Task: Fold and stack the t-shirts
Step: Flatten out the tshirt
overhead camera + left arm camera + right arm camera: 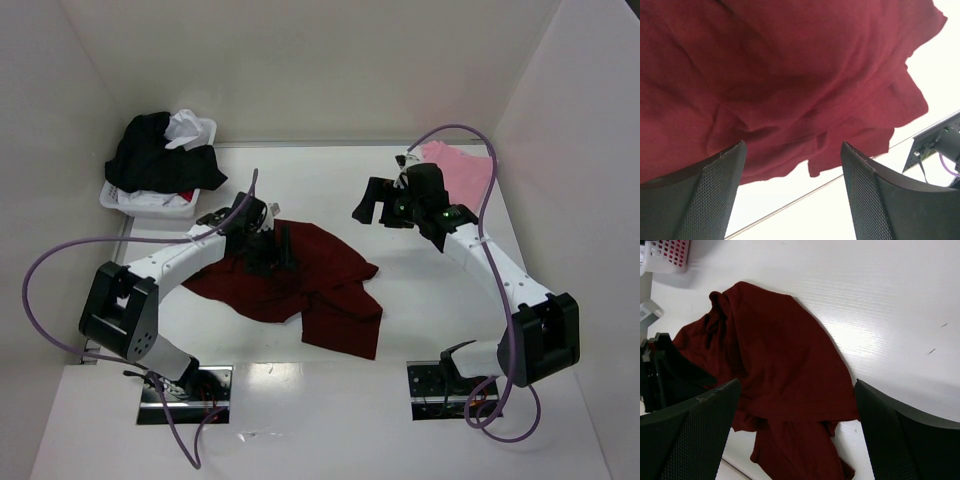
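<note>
I see the maroon t-shirt (318, 285) lying crumpled on the smooth white table (330, 180), a soft, matte cloth creased into loose folds with a ragged outline. My left gripper (272, 248) sits low over the shirt's left part, jaws spread with nothing between them. From above its tips blur into the dark cloth. My right gripper (378, 205) hangs wide and empty. The right arm cuts off part of the pink t-shirt (455, 165). A black t-shirt (155, 160) and a white t-shirt (190, 128) are heaped over the plastic bin (140, 207).

Top camera looks down; 2 close wrist cameras share maroon t-shirt (330, 268).
</note>
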